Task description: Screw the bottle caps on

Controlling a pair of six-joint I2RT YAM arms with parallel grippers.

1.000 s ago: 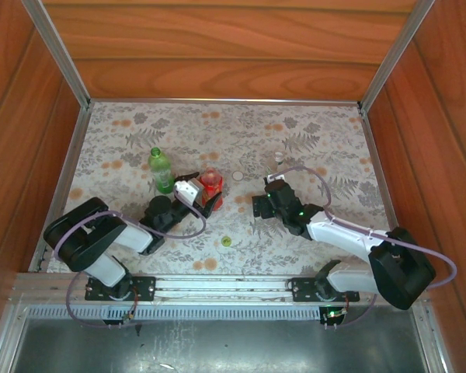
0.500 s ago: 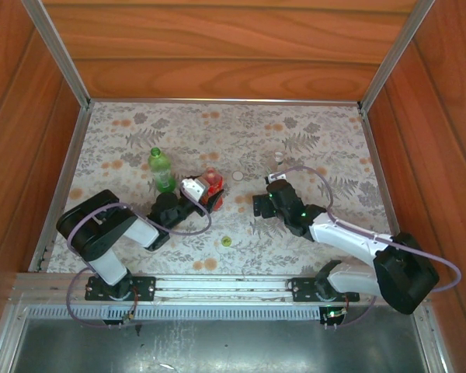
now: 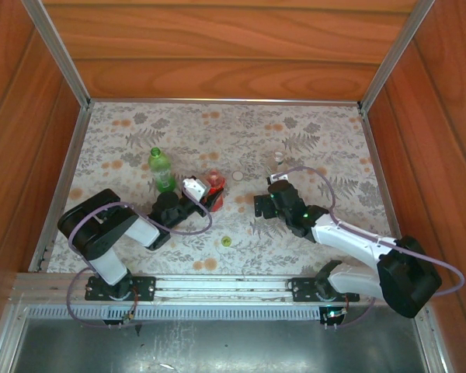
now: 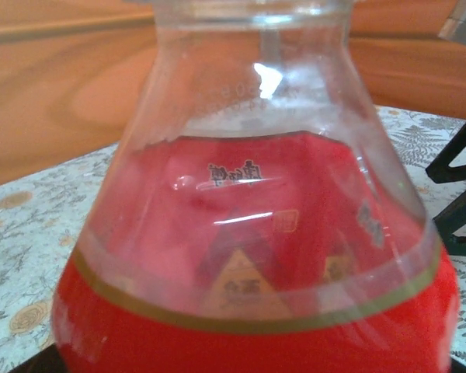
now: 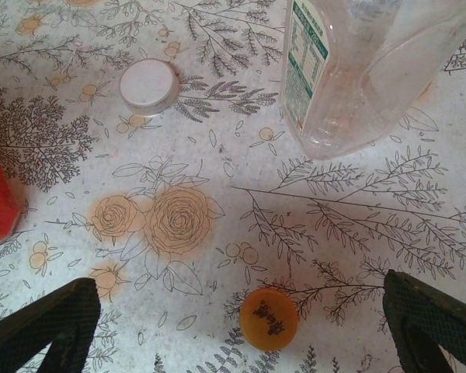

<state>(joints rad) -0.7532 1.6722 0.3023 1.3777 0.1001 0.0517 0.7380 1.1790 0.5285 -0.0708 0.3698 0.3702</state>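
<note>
Black-fingered, the left gripper [image 3: 206, 199] is clamped low on the red labelled plastic bottle [image 4: 248, 256] near the middle of the table [image 3: 311, 140], a hold that should be kept firm against twisting. The right gripper [image 5: 237, 315], jaws wide apart, hangs over the small round orange plastic cap [image 5: 269, 318]. It would do best to drop square, pinch the rim, and seat the cap level on the neck before turning.

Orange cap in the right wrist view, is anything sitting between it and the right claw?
Nothing visible does. The orange cap lies on bare tablecloth, within the opening of the right claw, whose jaws stand wide. The white cap and the clear bottle sit farther away, beyond it, out of the path.
</note>
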